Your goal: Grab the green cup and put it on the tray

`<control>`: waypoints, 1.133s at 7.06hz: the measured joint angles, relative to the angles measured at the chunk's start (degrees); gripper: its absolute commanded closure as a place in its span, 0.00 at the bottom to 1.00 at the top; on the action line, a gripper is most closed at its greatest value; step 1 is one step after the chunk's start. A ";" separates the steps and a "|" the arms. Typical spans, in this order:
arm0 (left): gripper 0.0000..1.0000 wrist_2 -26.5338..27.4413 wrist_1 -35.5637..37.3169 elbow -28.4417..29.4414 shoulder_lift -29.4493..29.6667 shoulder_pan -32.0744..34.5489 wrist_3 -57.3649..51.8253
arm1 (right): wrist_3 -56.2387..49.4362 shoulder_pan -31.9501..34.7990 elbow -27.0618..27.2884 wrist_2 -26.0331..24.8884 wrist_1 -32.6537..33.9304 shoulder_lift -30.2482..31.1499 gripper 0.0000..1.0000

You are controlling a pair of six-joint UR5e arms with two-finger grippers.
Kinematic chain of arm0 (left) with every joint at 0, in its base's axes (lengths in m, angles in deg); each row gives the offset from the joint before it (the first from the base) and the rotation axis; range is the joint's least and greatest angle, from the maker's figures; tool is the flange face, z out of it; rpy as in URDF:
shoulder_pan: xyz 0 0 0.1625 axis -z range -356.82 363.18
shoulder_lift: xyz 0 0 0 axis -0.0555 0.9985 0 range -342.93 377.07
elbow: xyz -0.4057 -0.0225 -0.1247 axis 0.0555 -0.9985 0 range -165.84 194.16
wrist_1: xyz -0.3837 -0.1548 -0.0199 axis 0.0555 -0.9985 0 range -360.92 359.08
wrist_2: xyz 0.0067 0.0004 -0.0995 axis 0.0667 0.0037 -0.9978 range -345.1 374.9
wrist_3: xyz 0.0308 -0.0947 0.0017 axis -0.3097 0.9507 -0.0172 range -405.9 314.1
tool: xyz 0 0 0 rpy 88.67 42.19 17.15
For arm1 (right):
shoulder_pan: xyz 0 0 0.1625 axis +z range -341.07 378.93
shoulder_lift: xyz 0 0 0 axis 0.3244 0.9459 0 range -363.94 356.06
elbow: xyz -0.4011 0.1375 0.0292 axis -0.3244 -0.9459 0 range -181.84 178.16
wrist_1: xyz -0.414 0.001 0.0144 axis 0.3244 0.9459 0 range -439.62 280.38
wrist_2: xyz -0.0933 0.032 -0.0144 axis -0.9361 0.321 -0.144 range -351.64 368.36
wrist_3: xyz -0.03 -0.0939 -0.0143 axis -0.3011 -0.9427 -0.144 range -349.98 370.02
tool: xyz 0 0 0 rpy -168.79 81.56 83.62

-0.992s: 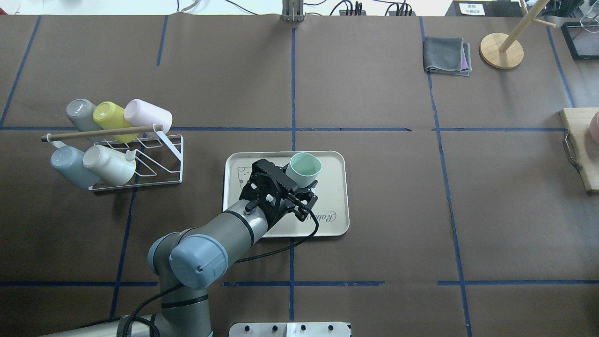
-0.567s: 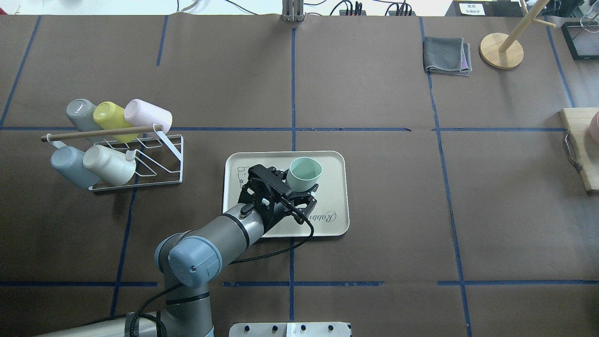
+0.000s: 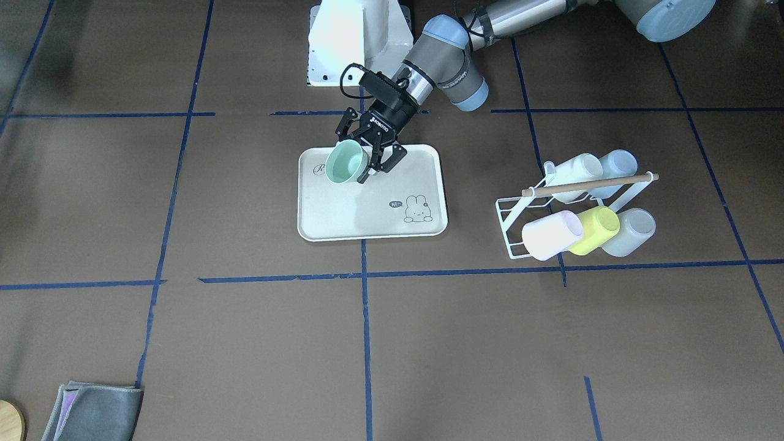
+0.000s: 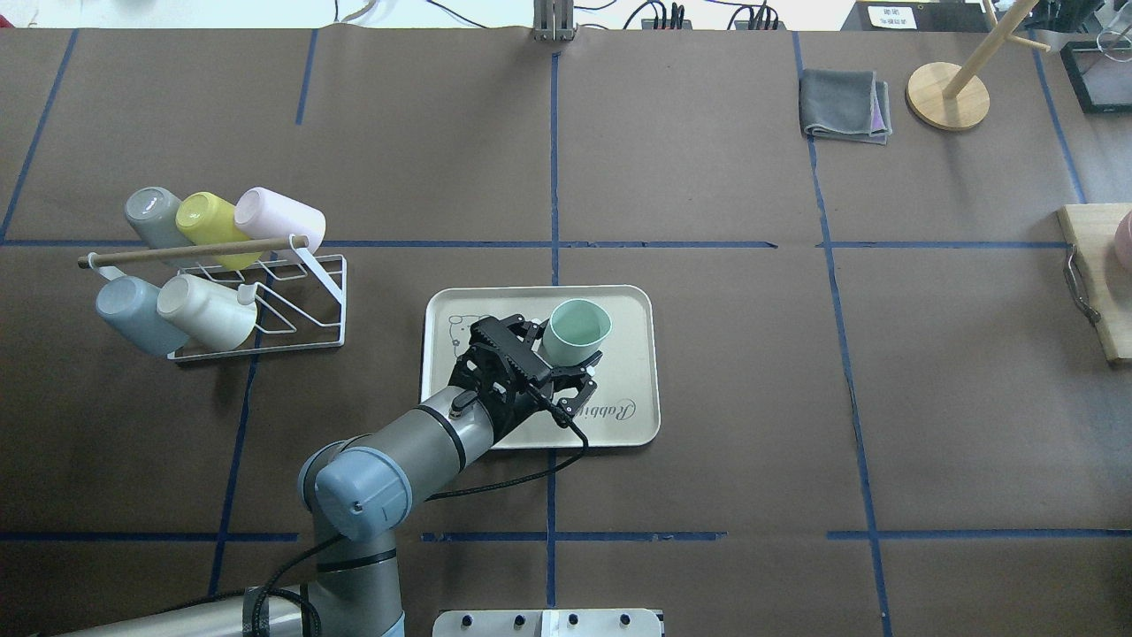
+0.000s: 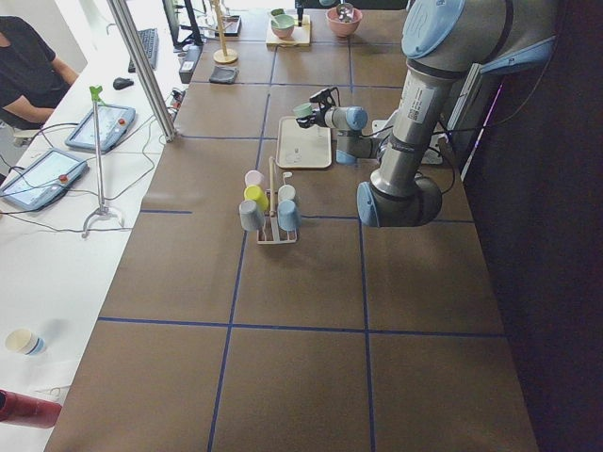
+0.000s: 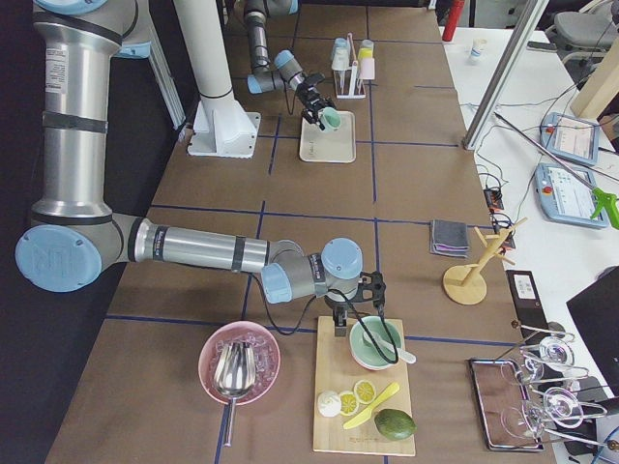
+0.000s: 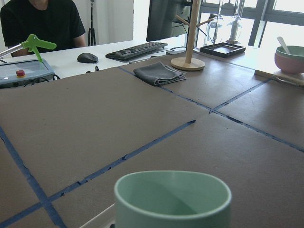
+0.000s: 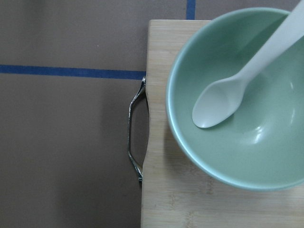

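The pale mint-green cup (image 4: 577, 326) is held above the cream Rabbit tray (image 4: 630, 354), over its far middle part. My left gripper (image 4: 568, 345) reaches over the tray's near edge and its jaws close on the cup's lower wall. In the front-facing view the cup (image 3: 345, 163) is held between the black fingers (image 3: 375, 166) above the tray (image 3: 367, 211). The left wrist view shows the cup's rim (image 7: 173, 197) close up. My right gripper (image 6: 353, 307) hovers far off over a green bowl (image 8: 237, 95); it is open.
A white wire rack (image 4: 305, 296) with several cups lies left of the tray. A folded grey cloth (image 4: 845, 104) and a wooden stand (image 4: 946, 95) are at the far right. A wooden board (image 4: 1101, 265) lies at the right edge.
The left gripper has lowered a little, and the cup is still held above the tray. The right arm has not moved.
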 measured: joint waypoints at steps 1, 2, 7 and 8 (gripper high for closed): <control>0.83 0.37 -2.16 2.30 0.45 0.15 -0.42 | 0.04 0.00 0.01 0.00 -0.01 0.01 0.00; 0.68 0.74 -3.06 3.46 0.85 0.31 -0.56 | 0.04 0.00 0.02 0.00 -0.05 0.00 0.00; 0.50 1.88 -3.19 4.81 1.32 0.70 -0.62 | 0.07 0.00 0.08 0.00 -0.01 -0.03 0.00; 0.30 1.99 -3.13 4.99 1.32 0.77 -0.62 | 0.07 0.00 0.08 0.00 0.00 -0.02 0.00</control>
